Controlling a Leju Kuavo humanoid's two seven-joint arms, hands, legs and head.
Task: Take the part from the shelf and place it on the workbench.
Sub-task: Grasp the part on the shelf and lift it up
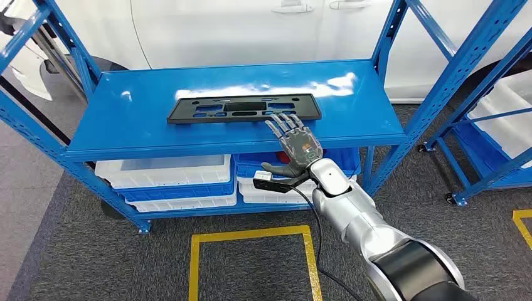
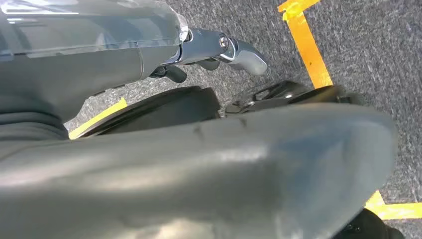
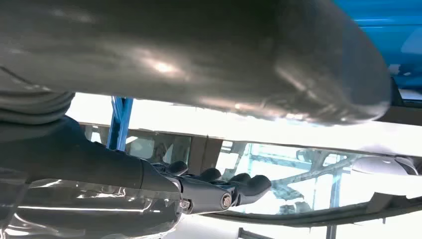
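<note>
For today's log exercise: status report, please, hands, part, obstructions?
Right hand open, fingers over the part's near edge. Black part flat on blue shelf, not gripped. Left hand low, empty. Nothing obstructing.

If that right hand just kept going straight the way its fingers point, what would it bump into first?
Most likely the white car behind the blue shelf. The right hand, fingers spread, points over the black part towards the car, and the fingertips already look at or over the part's near edge, though depth is hard to judge from the head view.

The shelf (image 1: 157, 119), centre frame, is glossy blue-painted metal with glare patches. On it the part (image 1: 243, 108) looks like matt black plastic. The floor (image 1: 94, 257), lower left, seems rough grey carpet. The bins (image 1: 169, 172) below are smooth white plastic.
</note>
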